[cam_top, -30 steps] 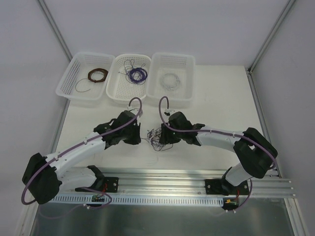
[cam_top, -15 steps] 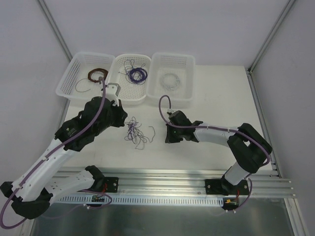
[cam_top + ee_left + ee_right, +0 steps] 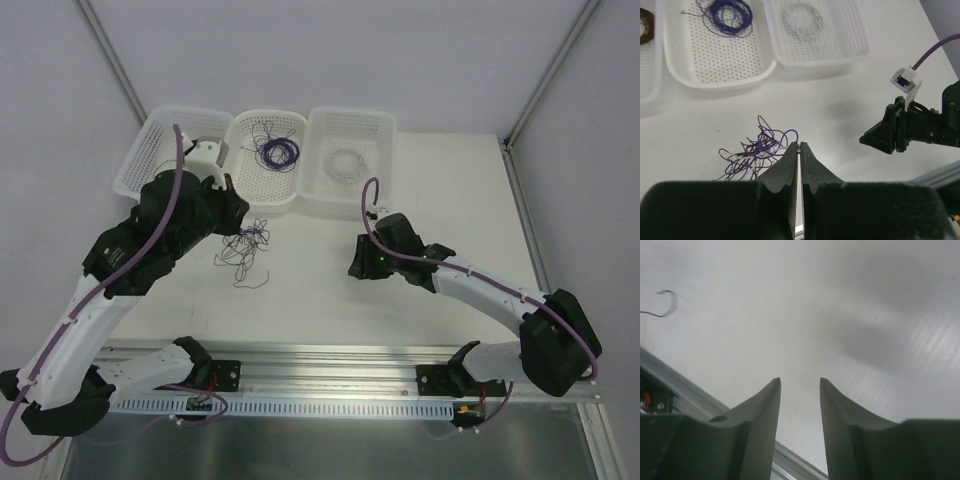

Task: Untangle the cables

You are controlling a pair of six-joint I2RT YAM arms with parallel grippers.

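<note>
The left hand is pinched shut, its tips nipping one purple loop of the cables. The tangle (purple strands mostly, some brown) hangs from them above the white desk, just in front of the middle basket, which holds a neat purple coil. Well off to the right, the right hand hovers over bare desk with its fingers parted, gripping nothing
</note>
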